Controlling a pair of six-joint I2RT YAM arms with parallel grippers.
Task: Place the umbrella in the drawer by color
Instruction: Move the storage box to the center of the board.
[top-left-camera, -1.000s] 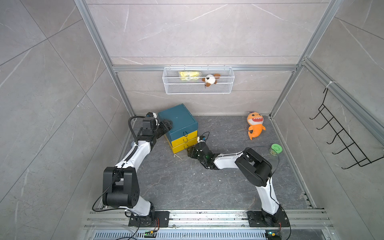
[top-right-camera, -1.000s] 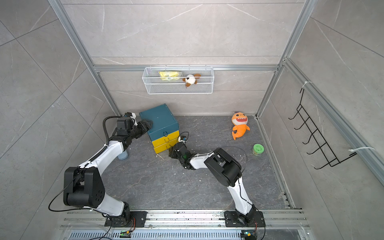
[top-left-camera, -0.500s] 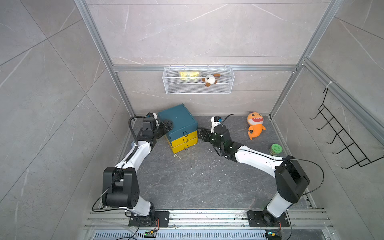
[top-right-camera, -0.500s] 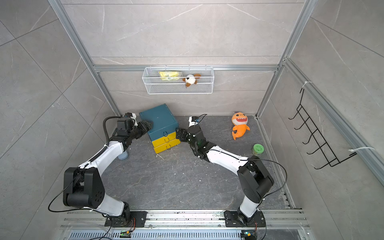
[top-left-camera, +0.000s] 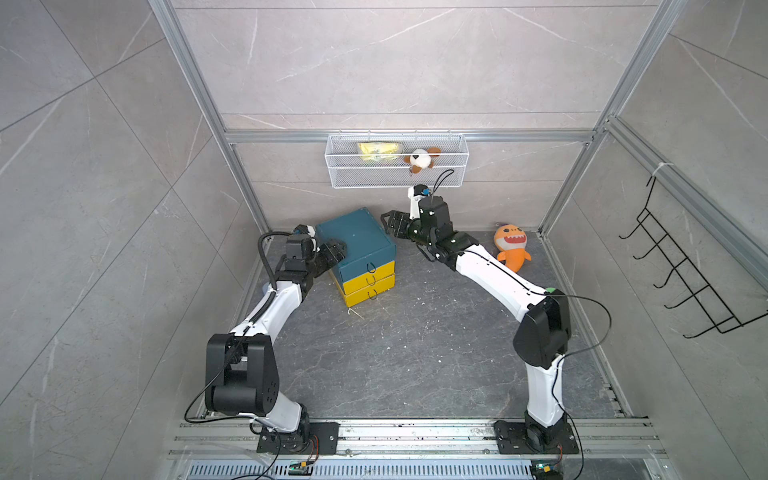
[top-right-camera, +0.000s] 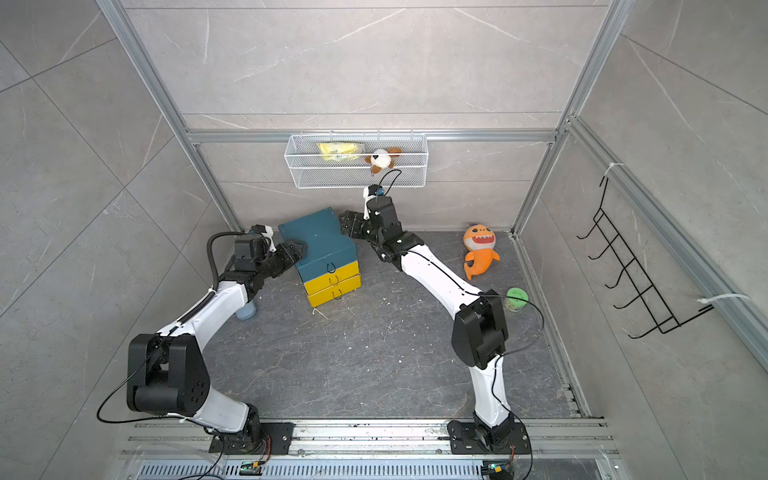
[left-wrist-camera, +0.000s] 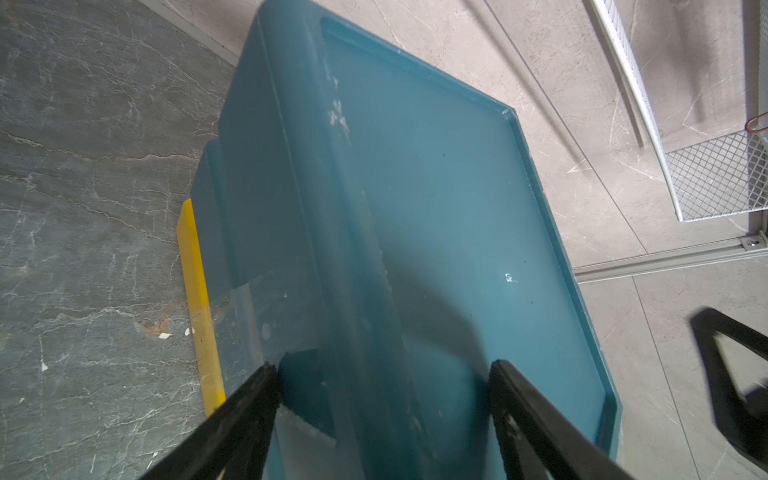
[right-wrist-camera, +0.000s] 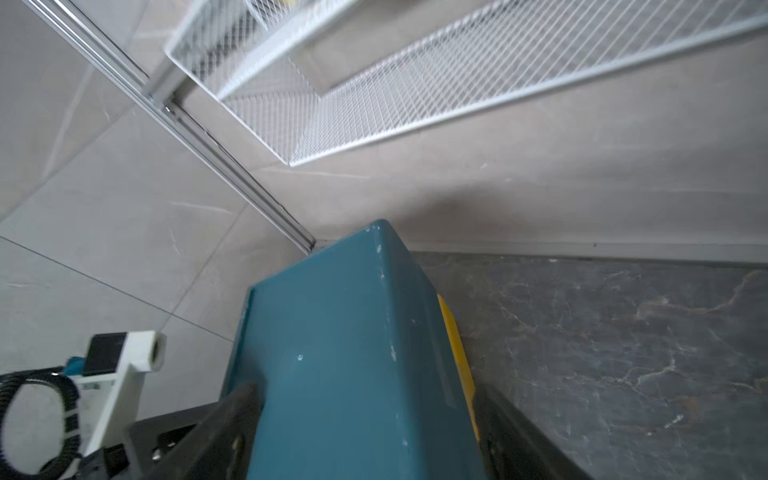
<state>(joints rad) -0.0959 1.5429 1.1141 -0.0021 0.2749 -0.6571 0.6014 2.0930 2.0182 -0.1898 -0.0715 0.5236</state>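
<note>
Two grippers at the drawer unit (top-left-camera: 357, 239)

Right gripper (top-left-camera: 388, 222), jaws wide, swung from the floor (top-left-camera: 415, 332) in front to its right side. Left gripper (top-left-camera: 336, 250), also wide, stayed at its left edge. All drawers (top-left-camera: 368, 270) shut. Basket (top-left-camera: 395, 178) above holds yellow packet (top-left-camera: 379, 150) and plush dog (top-left-camera: 419, 160). Umbrella: can't tell where.

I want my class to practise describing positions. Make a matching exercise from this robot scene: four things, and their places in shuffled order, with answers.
Things
1. orange shark plush toy
2. brown-and-white plush dog
3. round green lidded tub
4. teal plastic cabinet with two yellow drawers

Places
A. between the left claw and right claw
B. on the floor beside the right arm's elbow
C. in the white wire basket
D. on the floor near the far right corner

Pairs: 1-D, 2-C, 3-B, 4-A
</note>
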